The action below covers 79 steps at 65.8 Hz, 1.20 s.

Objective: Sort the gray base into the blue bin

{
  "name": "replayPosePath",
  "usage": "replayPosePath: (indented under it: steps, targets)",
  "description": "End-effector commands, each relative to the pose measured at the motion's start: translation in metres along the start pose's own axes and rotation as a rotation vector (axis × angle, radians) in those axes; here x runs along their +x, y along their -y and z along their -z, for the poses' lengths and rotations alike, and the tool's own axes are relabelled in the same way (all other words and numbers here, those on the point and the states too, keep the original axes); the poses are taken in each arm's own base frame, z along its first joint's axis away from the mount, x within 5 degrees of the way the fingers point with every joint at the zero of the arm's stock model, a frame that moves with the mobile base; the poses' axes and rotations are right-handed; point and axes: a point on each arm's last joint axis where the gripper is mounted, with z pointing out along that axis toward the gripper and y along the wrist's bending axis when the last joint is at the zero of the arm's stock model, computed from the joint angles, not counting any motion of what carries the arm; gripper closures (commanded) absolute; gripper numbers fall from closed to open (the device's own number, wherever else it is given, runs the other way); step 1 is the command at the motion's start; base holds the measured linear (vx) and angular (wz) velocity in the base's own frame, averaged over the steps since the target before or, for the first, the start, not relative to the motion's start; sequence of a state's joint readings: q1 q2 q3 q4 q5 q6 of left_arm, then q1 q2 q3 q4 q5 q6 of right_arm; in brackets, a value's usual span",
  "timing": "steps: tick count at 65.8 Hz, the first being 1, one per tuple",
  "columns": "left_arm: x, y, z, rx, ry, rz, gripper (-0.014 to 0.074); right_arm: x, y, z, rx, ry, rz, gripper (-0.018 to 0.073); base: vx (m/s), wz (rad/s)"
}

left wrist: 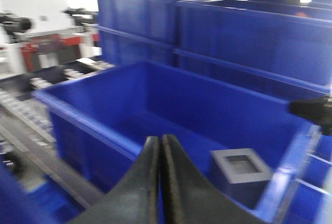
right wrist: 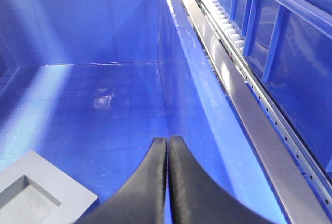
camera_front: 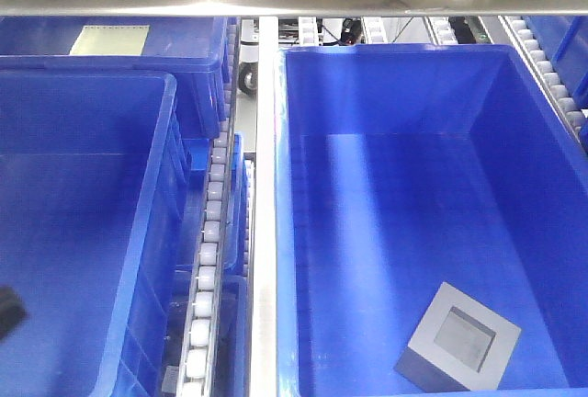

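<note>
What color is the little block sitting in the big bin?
Gray. The block shows best in the front view, against the blue bin.

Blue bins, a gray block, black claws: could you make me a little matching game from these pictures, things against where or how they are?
Things:
1. gray base
2. left gripper
3. roller track
4. blue bin

States:
A. fingers pressed together, holding nothing
B. runs between the two bins
C. lies recess-up on the bin floor
D. holds the gray base

Pairs: 1-C, 2-A, 3-B, 4-D
</note>
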<state>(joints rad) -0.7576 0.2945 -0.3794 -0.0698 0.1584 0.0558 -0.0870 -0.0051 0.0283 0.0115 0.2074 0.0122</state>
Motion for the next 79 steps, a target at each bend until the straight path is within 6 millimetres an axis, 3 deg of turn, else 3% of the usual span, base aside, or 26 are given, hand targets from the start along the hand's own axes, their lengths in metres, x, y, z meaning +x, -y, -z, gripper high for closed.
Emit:
replayPosePath:
  steps: [1, 11, 23, 36, 56, 79]
  targets:
    - [0.002, -0.008, 0.007, -0.109, 0.100, -0.036, 0.0603, -0.004, 0.000, -0.001, 0.005, 0.037, 0.016, 0.0564, 0.00, 0.00]
    - [0.031, -0.019, 0.021, -0.330, 0.122, -0.084, 0.0603, -0.004, 0.000, -0.001, 0.005, 0.037, 0.016, 0.0564, 0.00, 0.00]
    - [0.048, -0.024, 0.041, -0.576, 0.148, -0.112, 0.0603, -0.004, 0.000, -0.001, 0.005, 0.037, 0.016, 0.0564, 0.00, 0.00]
    - [0.067, -0.034, 0.042, -0.773, 0.069, -0.102, 0.0603, -0.004, 0.000, -0.001, 0.005, 0.037, 0.016, 0.0564, 0.00, 0.00]
    - [0.102, -0.040, 0.038, -0.794, -0.002, -0.074, 0.0603, -0.004, 0.000, -0.001, 0.005, 0.037, 0.016, 0.0564, 0.00, 0.00]
    - [0.098, -0.040, 0.038, -0.795, 0.034, -0.089, 0.0603, -0.004, 0.000, -0.001, 0.005, 0.037, 0.016, 0.0564, 0.00, 0.00]
